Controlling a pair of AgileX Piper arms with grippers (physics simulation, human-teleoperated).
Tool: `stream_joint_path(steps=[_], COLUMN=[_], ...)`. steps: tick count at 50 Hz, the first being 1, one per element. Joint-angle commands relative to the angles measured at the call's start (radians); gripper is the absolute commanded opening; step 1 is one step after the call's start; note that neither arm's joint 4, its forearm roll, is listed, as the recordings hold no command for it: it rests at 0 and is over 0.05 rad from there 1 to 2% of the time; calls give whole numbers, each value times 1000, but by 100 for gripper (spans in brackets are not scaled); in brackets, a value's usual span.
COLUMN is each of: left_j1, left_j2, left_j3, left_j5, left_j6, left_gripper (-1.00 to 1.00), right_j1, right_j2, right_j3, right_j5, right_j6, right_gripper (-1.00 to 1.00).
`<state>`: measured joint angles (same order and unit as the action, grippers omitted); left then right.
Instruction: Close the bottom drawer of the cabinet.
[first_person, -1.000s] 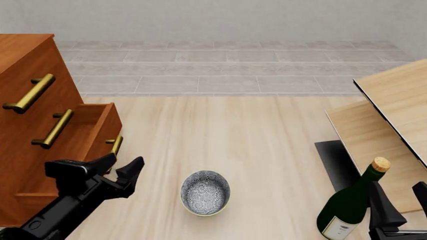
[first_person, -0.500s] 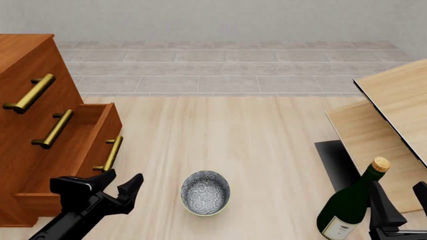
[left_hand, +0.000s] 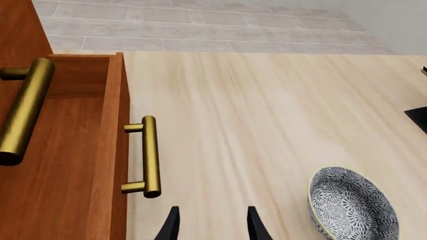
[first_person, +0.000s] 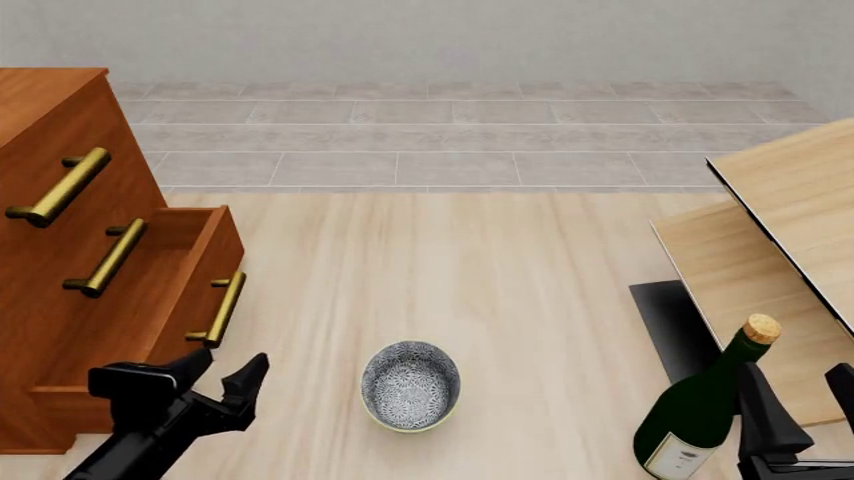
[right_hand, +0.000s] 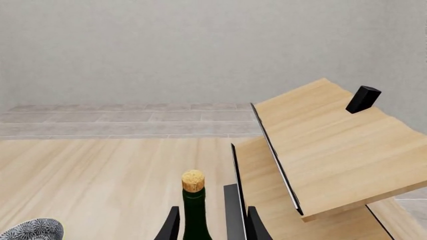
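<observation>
The cabinet (first_person: 54, 230) stands at the far left, and its bottom drawer (first_person: 160, 290) is pulled out toward the right, its handle (first_person: 219, 308) facing the table. My left gripper (first_person: 220, 368) hangs just near of that handle, apart from it, jaws parted with nothing between them. A patterned bowl (first_person: 411, 385) sits to its right. My right gripper (right_hand: 210, 227) is at the near right; a corked bottle (right_hand: 194, 207) stands just beyond its fingers, and they do not grip it
</observation>
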<state>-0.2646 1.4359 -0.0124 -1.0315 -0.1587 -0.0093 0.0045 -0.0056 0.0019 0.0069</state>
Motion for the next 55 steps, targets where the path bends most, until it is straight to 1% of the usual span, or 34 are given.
stream_joint_path(steps=[1,2,17,25,32,33,36,40,43,55], left_j1=[62,66,116,153,179,186,198,204,216,246], left_j2=[57,50,67,104,111,108,135,133,150,198], left_j3=[-9,-13,-33,-38,-45,-45,-47,-52,-56,-62], left_j5=[-33,-20,-16,-36,-34,-32,-58,-54,-70,-107], left_j6=[17,16,47,77,91,101,115,127,144,169], left_gripper=[100,100,100,100,100,100,100,100,100,100], right_j1=[-1,-1,-2,1,5,6,8,8,9,13], right_j2=[0,0,-1,-1,0,0,0,1,3,9], right_j3=[0,0,1,0,-1,0,1,0,1,1], right_j5=[-1,-1,-1,0,1,1,1,1,0,-4], right_j6=[0,0,1,1,-2,-4,-6,-6,-7,-8], right_gripper=[100,100,100,100,100,100,100,100,100,100])
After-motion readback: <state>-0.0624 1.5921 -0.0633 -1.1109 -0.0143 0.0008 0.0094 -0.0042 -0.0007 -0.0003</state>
